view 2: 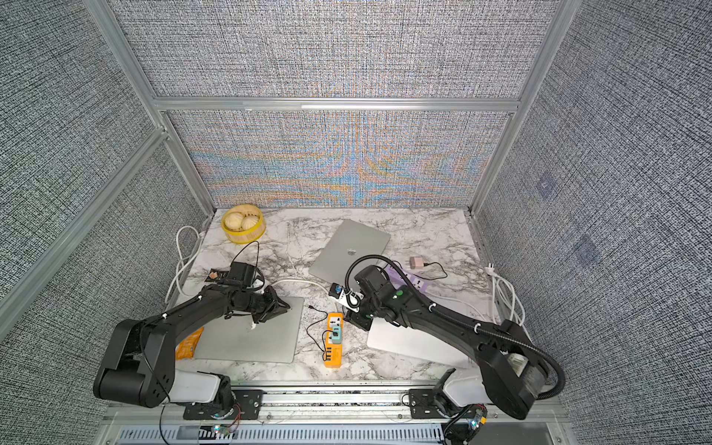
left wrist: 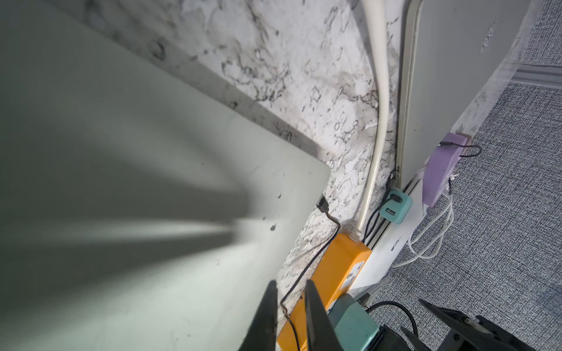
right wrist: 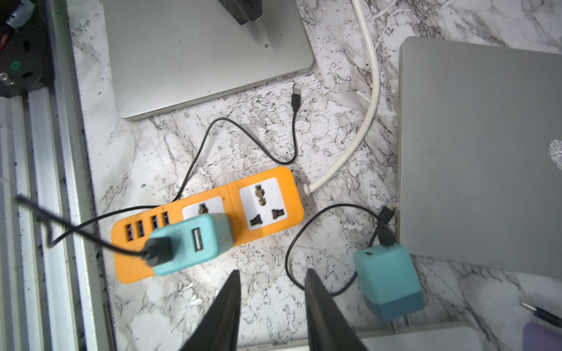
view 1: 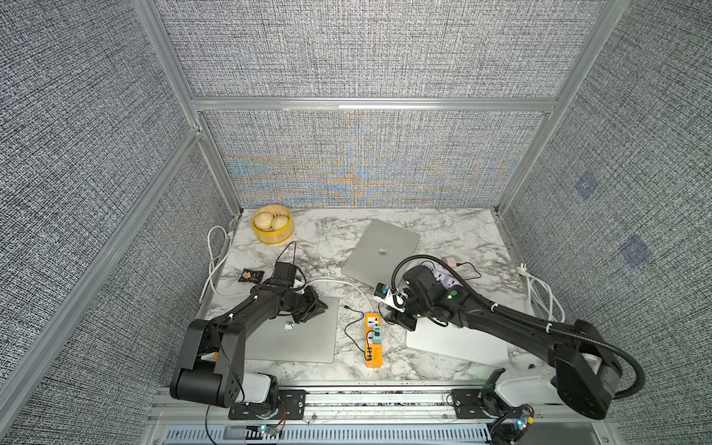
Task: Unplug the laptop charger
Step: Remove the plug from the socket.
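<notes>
Laptop charger (right wrist: 387,273), a teal block, is found lying loose on the bench (right wrist: 152,158), just beside the near corner of the far laptop (right wrist: 471,136). Its prongs are bare and in no socket, so the mains end is judged to be already out. Its short black lead (right wrist: 292,252) appears to run to that laptop's edge, though the joint is not clearly shown.

A second teal charger (right wrist: 191,243) is seated in the orange power strip (right wrist: 133,267), toward the middle of the bench's front edge. The free end of its black cable (right wrist: 295,98) is laid on the marble beside the front-left laptop (right wrist: 197,51) and is plugged into nothing.

The right gripper (right wrist: 272,272) is held over bare marble between the strip and the loose charger. Its jaws are moderately apart and empty — a stand-off pose, probably so that the block is not dragged.

The left gripper (left wrist: 291,282) is kept low over the far right corner of the front-left laptop. Its jaws are narrow, with a slim gap and nothing clamped. The cable seen through that gap lies on the bench beyond. Contact with the lid cannot be told — the pose is judged to be for steadying that laptop.
</notes>
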You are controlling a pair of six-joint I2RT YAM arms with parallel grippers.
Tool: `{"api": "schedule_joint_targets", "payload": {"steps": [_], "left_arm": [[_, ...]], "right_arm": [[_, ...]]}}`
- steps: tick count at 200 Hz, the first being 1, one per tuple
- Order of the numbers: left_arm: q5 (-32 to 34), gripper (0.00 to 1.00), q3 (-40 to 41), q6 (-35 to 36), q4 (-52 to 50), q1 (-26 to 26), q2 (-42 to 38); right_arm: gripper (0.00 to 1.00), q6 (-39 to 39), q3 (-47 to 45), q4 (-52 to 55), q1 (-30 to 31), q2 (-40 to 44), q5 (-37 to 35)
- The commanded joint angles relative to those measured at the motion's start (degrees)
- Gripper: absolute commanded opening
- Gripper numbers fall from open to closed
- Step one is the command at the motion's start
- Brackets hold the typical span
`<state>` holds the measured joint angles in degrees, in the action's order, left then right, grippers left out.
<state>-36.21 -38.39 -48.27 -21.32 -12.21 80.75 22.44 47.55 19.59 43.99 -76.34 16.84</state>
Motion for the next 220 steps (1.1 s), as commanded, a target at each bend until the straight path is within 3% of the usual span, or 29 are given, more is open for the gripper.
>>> {"api": "schedule_joint_targets", "payload": {"steps": [1,73,151,220], "left_arm": [[-0.91,0.18,0.23,-1.53,0.88,-0.97,-0.68],[-0.53,0.18,0.52,-6.38,5.30,-7.73,-1.86],[-1.04,0.18,0.25,-12.71,14.37,-16.09,1.95],[-1.72,0.18,-1.15,-15.91,20.56,-21.08,7.49]], "right_arm": [[0.40,-1.43,-2.25,-2.11,0.38,2.48,2.44],[0.50,-0.31,-8.66,-3.81,5.85,6.98,2.45],[0.67,0.93,-9.30,-8.35,7.82,3.94,1.85],[0.70,2.00,-7.71,-8.61,7.56,1.01,1.26]]}}
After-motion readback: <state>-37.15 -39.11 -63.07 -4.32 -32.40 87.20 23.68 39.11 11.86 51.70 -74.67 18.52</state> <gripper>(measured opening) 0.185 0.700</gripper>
